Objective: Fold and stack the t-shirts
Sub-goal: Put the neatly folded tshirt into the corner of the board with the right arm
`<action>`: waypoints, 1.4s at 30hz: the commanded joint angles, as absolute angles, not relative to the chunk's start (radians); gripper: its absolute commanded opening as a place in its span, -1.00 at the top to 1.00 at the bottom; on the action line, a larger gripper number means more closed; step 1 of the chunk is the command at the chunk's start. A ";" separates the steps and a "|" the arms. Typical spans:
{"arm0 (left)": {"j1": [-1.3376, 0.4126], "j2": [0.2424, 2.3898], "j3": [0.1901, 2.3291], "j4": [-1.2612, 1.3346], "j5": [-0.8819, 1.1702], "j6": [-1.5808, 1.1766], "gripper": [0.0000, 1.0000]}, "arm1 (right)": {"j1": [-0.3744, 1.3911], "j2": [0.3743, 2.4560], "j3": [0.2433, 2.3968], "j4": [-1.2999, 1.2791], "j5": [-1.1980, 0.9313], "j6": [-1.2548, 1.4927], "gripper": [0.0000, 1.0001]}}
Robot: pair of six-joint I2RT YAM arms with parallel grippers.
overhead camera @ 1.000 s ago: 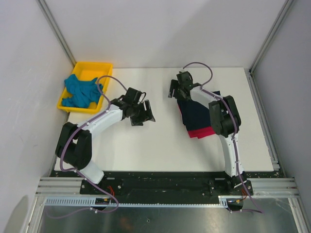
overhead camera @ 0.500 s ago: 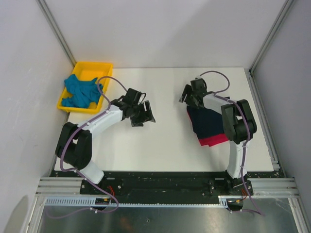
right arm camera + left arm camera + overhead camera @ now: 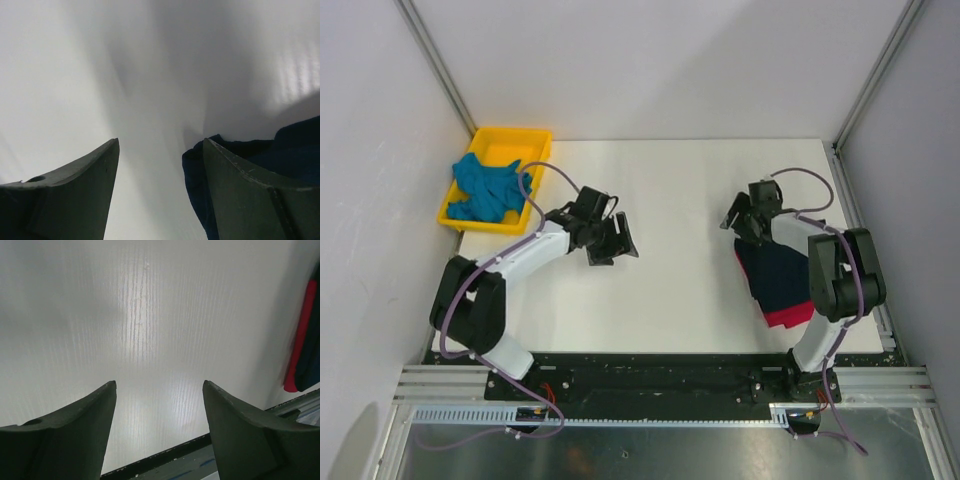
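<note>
A folded dark navy t-shirt lies on a crimson-pink t-shirt at the table's right side. My right gripper stands open at the stack's far left corner. In the right wrist view the navy cloth lies against the right finger, with bare table between the jaws of my right gripper. A teal t-shirt lies crumpled in the yellow tray. My left gripper hovers open over bare table mid-left; the left wrist view shows my left gripper holding nothing, the crimson-pink t-shirt far right.
The yellow tray sits at the table's far left corner beside the left wall. The table's black near edge shows just beyond the left fingers. Metal frame posts and walls close in both sides.
My right arm has swung to the right and nearer, and the navy-on-crimson stack has slid the same way with it. The left gripper has barely shifted.
</note>
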State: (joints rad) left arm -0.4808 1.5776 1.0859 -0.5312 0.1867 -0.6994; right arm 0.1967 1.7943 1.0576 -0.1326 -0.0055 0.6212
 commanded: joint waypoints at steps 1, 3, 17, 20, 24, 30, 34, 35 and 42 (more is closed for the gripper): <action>-0.474 1.515 1.064 -0.507 0.187 -0.699 -0.49 | 0.138 1.720 0.995 -0.157 0.012 0.615 -0.45; -0.474 1.508 1.055 -0.504 0.187 -0.699 -0.50 | 0.114 1.704 0.979 -0.144 -0.013 0.614 -0.45; -0.473 1.427 1.015 -0.505 0.174 -0.700 -0.50 | -0.019 1.677 1.000 -0.116 -0.087 0.610 -0.45; -0.473 1.405 1.015 -0.505 0.155 -0.683 -0.52 | 0.027 1.663 1.070 -0.166 -0.083 0.591 -0.47; -0.472 1.354 1.014 -0.506 0.091 -0.615 -0.62 | 0.135 1.604 1.151 -0.242 -0.059 0.590 -0.54; -0.472 1.249 0.985 -0.505 0.032 -0.516 -0.97 | 0.308 1.446 1.172 -0.379 -0.041 0.648 -0.62; -0.472 1.150 0.939 -0.507 -0.012 -0.472 -0.99 | 0.444 1.326 1.154 -0.465 0.062 0.656 -0.72; -0.472 1.128 0.927 -0.507 -0.030 -0.464 -0.99 | 0.472 1.297 1.143 -0.478 0.084 0.663 -0.73; -0.472 1.034 0.882 -0.514 -0.042 -0.424 -0.99 | 0.579 1.169 1.069 -0.529 0.225 0.716 -0.80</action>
